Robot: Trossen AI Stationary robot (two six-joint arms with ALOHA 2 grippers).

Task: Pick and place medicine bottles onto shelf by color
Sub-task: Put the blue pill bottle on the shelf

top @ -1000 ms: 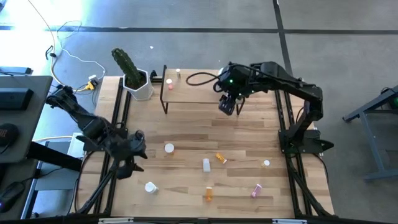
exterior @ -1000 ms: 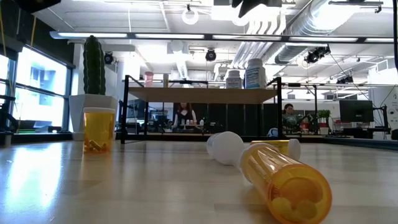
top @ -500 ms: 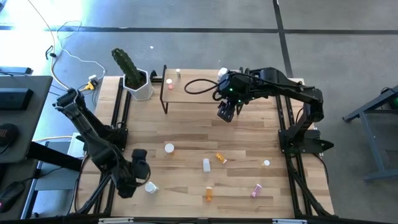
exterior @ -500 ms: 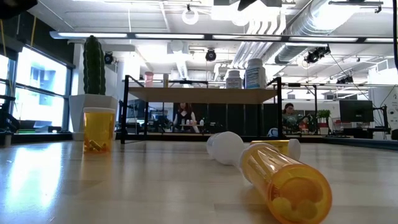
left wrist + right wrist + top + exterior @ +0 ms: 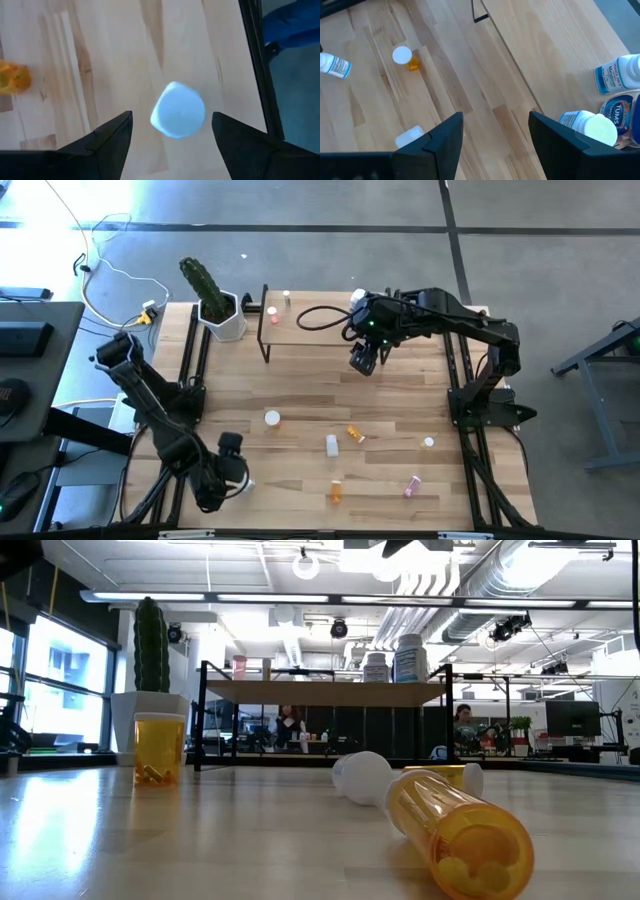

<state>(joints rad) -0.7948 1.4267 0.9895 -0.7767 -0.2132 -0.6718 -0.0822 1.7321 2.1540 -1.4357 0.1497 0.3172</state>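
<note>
White bottle (image 5: 178, 110) stands at table's near left, right under left gripper (image 5: 236, 477), between its fingers, which are spread apart, not touching it. Farther right, orange bottle (image 5: 336, 492), pink bottle (image 5: 411, 486) lie on table (image 5: 300, 380). Right gripper (image 5: 362, 360) hangs over shelf's (image 5: 310, 330) near edge at far side, fingers apart, holding nothing. Two white bottles (image 5: 615, 75) and colourful TUMS bottle stand on shelf's right end.

Both arms' bases outside the low view
</note>
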